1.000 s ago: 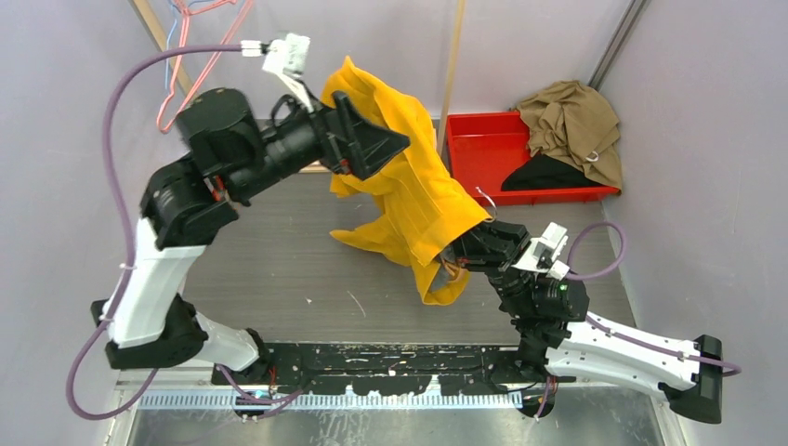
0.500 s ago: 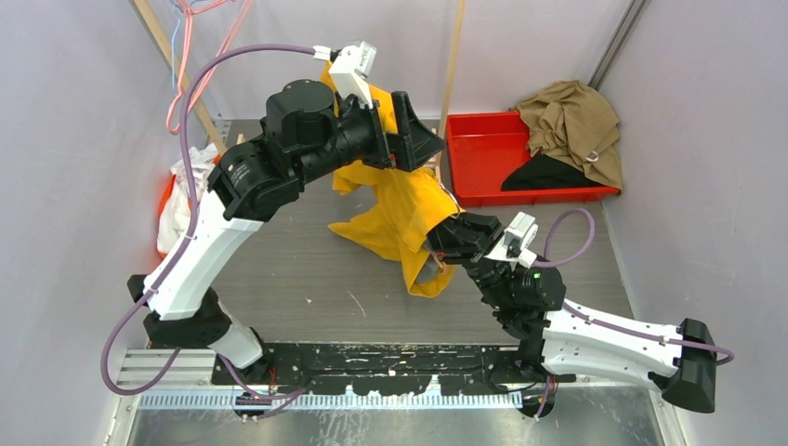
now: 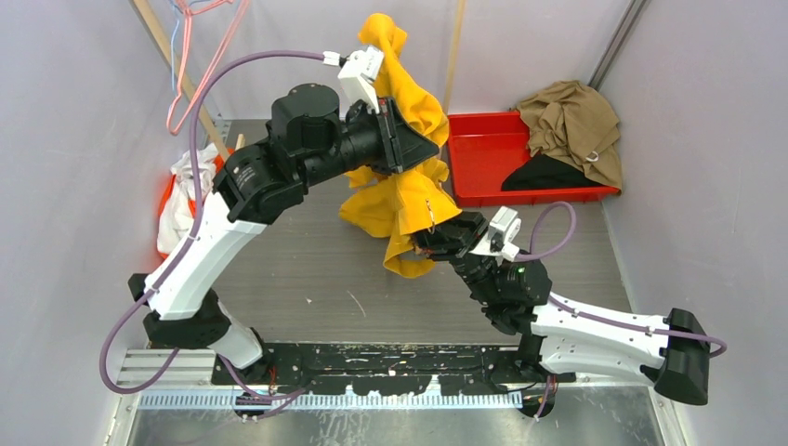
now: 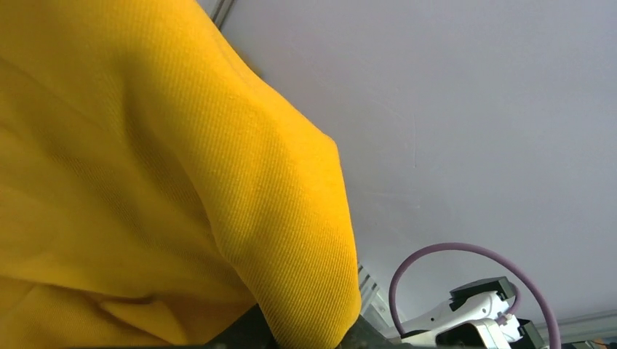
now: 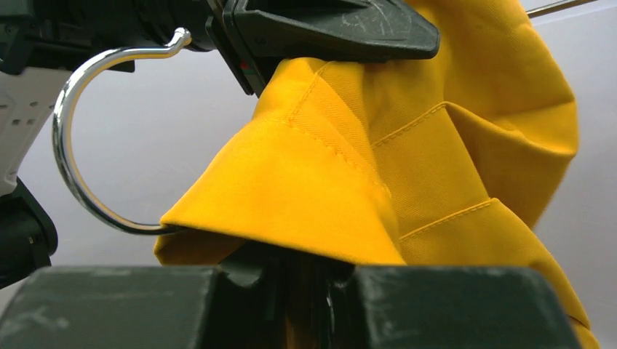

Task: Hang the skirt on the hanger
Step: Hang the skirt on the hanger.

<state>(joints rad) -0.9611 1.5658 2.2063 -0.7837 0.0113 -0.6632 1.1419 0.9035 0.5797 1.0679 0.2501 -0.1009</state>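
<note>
The yellow skirt (image 3: 409,190) hangs bunched above the table's middle. My left gripper (image 3: 420,147) is shut on its upper part, and a peak of cloth stands above the fingers. In the left wrist view the skirt (image 4: 145,182) fills the left half of the frame and runs down between the fingers of the left gripper (image 4: 309,338). My right gripper (image 3: 435,243) sits under the skirt's lower folds, shut on the hanger. Only the hanger's metal hook (image 5: 69,156) shows, curving out left of the skirt (image 5: 436,167) in the right wrist view; its body is hidden under the cloth above the right gripper (image 5: 305,291).
A red bin (image 3: 483,153) at the back right holds a tan garment (image 3: 571,125) and a black one (image 3: 548,175). A white bundle (image 3: 181,200) lies at the left wall. Coloured wire hangers (image 3: 200,56) hang at the back left.
My left gripper swung right over the skirt and shut on its upper part. My right gripper moved left and farther in with the hanger.
</note>
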